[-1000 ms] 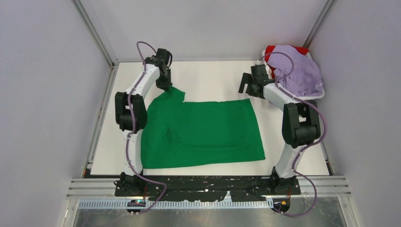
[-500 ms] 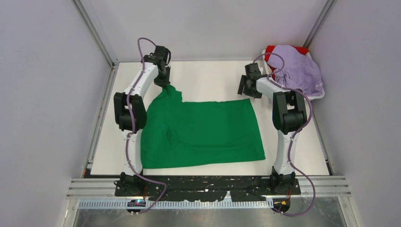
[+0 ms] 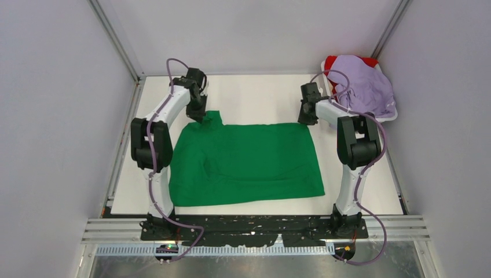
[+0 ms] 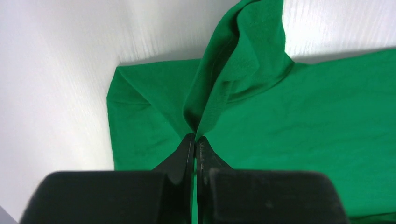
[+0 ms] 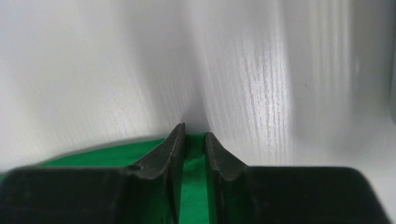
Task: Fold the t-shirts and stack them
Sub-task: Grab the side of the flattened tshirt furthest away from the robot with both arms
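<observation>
The bright green t-shirt lies spread flat on the white table. My left gripper is shut on a raised fold of the green t-shirt at its far left sleeve; in the left wrist view the fingertips pinch that ridge of cloth. My right gripper sits low at the shirt's far right corner. Its jaws stand a narrow gap apart, with the green hem between them. The lavender t-shirt lies heaped over the red t-shirt at the back right.
The heaped shirts rest in a white tray against the right wall. Grey walls enclose the table on three sides. Both arm bases stand on the black rail at the near edge.
My right gripper has dropped onto the shirt's far right corner and its jaws have narrowed from wide open. The left gripper has shifted slightly toward the near side, carrying the sleeve fold with it.
</observation>
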Controlling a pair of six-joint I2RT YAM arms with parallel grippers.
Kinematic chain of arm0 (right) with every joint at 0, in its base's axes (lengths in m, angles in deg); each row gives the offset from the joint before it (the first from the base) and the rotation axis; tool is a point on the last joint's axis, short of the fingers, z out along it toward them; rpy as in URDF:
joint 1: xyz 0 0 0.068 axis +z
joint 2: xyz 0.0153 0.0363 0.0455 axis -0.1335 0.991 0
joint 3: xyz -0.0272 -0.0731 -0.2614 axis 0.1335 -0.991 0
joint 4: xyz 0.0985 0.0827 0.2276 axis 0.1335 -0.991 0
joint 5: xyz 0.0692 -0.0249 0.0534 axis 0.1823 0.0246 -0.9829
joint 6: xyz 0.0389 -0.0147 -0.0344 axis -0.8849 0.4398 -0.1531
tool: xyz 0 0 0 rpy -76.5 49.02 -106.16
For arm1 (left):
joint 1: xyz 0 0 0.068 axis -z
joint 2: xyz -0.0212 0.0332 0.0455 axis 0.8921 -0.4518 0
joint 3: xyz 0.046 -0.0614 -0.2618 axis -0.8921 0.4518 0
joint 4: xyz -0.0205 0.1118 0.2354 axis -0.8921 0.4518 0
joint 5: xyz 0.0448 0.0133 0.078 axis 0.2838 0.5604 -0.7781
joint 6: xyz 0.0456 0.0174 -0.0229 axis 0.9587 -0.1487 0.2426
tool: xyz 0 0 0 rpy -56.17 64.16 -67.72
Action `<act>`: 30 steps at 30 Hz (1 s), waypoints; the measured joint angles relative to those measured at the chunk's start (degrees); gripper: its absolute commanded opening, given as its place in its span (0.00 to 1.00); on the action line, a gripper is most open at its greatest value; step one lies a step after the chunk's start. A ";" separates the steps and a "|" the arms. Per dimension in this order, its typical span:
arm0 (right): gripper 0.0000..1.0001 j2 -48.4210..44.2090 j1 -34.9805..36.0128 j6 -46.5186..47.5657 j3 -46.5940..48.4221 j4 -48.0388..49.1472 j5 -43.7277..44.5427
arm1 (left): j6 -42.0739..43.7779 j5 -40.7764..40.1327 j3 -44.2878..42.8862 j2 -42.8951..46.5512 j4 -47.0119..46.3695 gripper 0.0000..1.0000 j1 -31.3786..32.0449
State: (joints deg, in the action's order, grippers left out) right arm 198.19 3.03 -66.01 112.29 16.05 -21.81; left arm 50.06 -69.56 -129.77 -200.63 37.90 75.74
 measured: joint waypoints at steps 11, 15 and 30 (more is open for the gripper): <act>0.05 -7.43 2.19 2.45 -7.43 3.26 0.09 | -0.04 -3.13 9.29 9.64 -0.94 0.00 1.97; 0.05 -11.91 2.75 3.04 -10.60 4.70 0.39 | -0.26 -5.33 14.29 14.43 -1.20 0.00 3.72; 0.05 -24.57 3.26 3.28 -20.63 4.57 1.73 | -6.45 -12.61 27.12 30.47 -0.70 0.00 7.30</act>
State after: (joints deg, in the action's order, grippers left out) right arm 173.62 6.28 -62.73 91.66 20.62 -20.08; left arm 43.61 -82.18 -102.65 -170.16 37.20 83.04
